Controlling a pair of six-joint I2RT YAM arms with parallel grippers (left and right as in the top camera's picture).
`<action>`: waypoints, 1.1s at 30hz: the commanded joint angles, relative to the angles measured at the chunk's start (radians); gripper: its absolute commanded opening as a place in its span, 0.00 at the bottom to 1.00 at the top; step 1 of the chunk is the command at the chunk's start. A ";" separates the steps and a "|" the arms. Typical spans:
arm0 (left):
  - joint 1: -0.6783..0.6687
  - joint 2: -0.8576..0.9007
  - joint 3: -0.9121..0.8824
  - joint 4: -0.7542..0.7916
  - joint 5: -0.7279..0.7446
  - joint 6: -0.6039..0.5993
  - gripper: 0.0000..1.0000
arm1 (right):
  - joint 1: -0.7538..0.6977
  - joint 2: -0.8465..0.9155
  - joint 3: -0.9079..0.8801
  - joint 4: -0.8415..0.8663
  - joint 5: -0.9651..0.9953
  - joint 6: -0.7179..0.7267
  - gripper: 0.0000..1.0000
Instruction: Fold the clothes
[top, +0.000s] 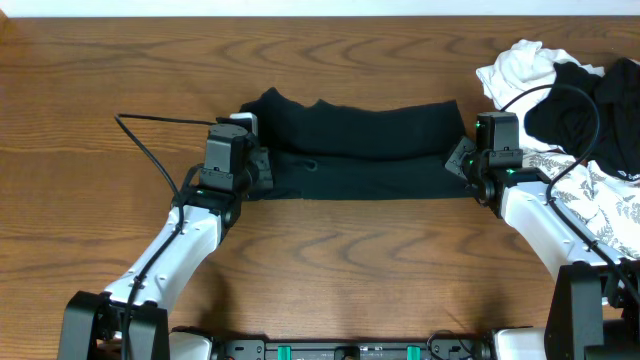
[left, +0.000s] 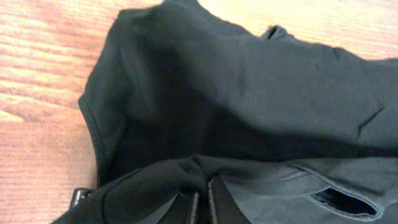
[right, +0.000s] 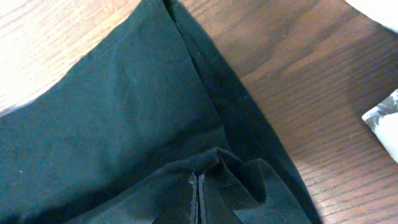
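Mid-table (top: 330, 270), between the left arm (top: 185, 240) and right arm (top: 540, 215), the black garment (top: 355, 150) is spread wide and looks doubled over lengthwise. Left jaws are clenched on a bunched bit of its left edge, and the right jaws are pinched onto the right edge the same way. Soft, light, floppy cloth is expected here, so sag and wrinkles should be counted on. Hems or corners are best taken, with both ends lifted together. What kind of garment it is can't be made out, tbh. Fingertips (left: 186, 211) are mostly buried in fabric. The pile (top: 585, 110) at the right is cut off by the frame.
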 joint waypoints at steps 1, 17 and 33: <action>-0.002 0.002 0.002 0.012 -0.024 -0.008 0.06 | 0.003 0.011 0.021 0.013 0.026 0.003 0.01; -0.002 0.123 0.002 0.087 -0.024 -0.008 0.07 | 0.004 0.124 0.021 0.115 0.025 0.003 0.01; -0.001 0.144 0.003 0.223 -0.068 -0.009 0.63 | 0.003 0.140 0.021 0.226 0.006 -0.014 0.28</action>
